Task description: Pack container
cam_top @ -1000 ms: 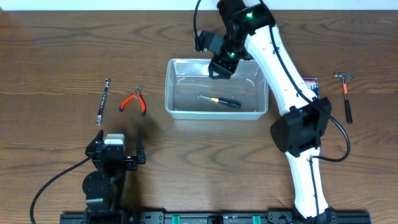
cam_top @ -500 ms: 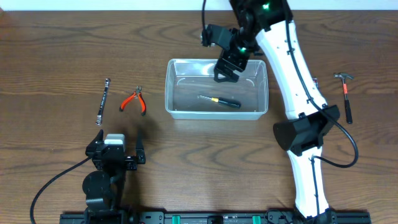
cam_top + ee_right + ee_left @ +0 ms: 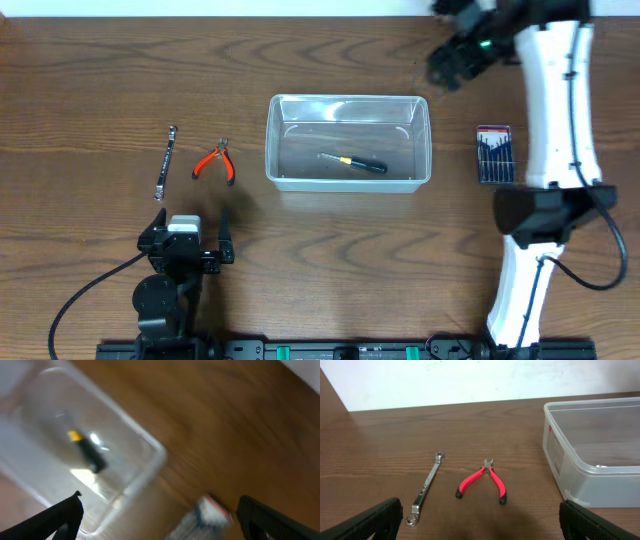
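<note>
Tabletop (image 3: 80, 90) lies open all round the left gripper (image 3: 191, 222), which is held well above the table by the near edge with its jaws spread wide and nothing between them. Ahead of it and a little to its left lies a wrench (image 3: 165, 162). Near that, almost straight ahead of the fingers (image 3: 370, 522), lie red-handled pliers (image 3: 214, 162), apart from the wrench. Further ahead to its right stands the container (image 3: 272, 150), well clear of both tools, with bare wood on every side of its rim. From overhead a screwdriver (image 3: 352, 163) shows lying flat on its floor, while the left wrist view takes in only one end of the tub. The right gripper (image 3: 452, 62) hangs by the far edge, just past the container's far right corner, blurred. Its own camera, smeared too, shows its fingers (image 3: 47, 519) wide apart and empty, with container and screwdriver off toward one finger and the screwdriver set case (image 3: 495, 154) nearer the other.
</note>
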`<state>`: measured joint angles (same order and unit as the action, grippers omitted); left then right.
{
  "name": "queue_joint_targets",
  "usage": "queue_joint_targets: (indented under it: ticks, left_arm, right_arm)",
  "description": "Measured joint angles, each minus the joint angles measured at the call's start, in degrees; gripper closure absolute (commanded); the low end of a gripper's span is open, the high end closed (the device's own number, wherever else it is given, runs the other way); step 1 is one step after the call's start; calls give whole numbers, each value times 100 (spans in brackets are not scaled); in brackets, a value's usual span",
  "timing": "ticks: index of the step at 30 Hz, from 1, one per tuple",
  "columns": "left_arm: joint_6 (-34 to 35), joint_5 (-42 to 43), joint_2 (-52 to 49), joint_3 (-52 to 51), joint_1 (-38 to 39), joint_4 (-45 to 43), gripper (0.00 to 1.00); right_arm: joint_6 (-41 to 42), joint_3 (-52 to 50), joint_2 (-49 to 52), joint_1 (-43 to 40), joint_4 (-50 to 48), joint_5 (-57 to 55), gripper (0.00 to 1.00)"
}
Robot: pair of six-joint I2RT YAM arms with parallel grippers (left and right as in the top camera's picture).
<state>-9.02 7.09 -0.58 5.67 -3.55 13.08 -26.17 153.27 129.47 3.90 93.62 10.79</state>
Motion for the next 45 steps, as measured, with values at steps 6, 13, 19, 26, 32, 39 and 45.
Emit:
queue_joint_targets:
  ticks: [6, 13, 19, 26, 32, 39, 45]
  left_arm:
    - [0, 0, 0, 0, 0, 0, 2]
    - [0, 0, 0, 0, 0, 0, 2]
    - [2, 0, 0, 0, 0, 0, 2]
    - [0, 0, 0, 0, 0, 0, 2]
    - [0, 0, 0, 0, 0, 0, 2]
    - [0, 0, 0, 0, 0, 0, 2]
    - [2, 0, 0, 0, 0, 0, 2]
  right_arm:
    - [1209, 11, -66, -708, 321, -577, 1]
    - [2020, 11, -66, -1270, 348, -1292, 1]
    - [2256, 11, -66, -1716, 348, -1843, 1]
    - [2295, 11, -66, -2035, 345, -2046, 1]
    - [1690, 11, -66, -2035, 175, -2074, 1]
    - [763, 9, -66, -2153, -358, -1937, 1]
    - [581, 2, -59, -2625, -262, -1176, 1]
